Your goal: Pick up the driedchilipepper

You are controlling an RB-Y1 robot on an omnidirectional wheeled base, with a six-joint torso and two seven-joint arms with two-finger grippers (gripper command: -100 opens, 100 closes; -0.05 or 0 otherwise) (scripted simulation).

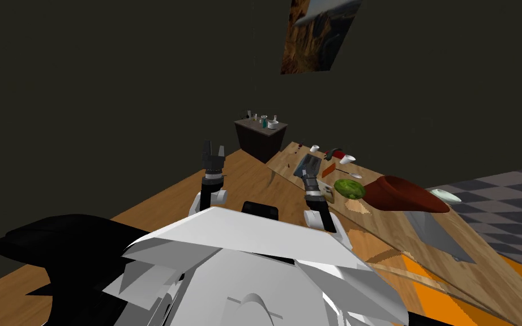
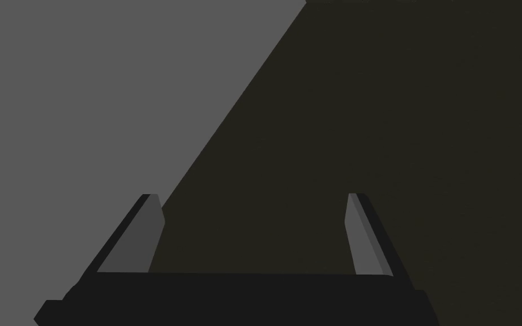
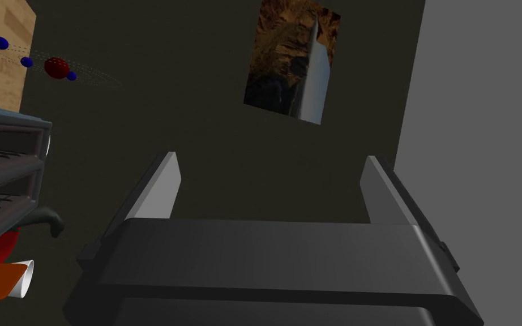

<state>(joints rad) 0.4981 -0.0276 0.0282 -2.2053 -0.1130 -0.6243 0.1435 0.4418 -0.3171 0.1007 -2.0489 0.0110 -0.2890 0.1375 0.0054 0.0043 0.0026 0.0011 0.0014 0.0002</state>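
Driedchilipepper (image 1: 337, 153): red, dark curved stem, on wood-grain table (image 1: 387, 226); left tool (image 1: 213, 149), right tool (image 1: 306, 163) wide, empty.

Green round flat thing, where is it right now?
In the head view, the flat round green thing lies on the long wooden table on the robot's right side, right next to the big reddish-brown bowl.
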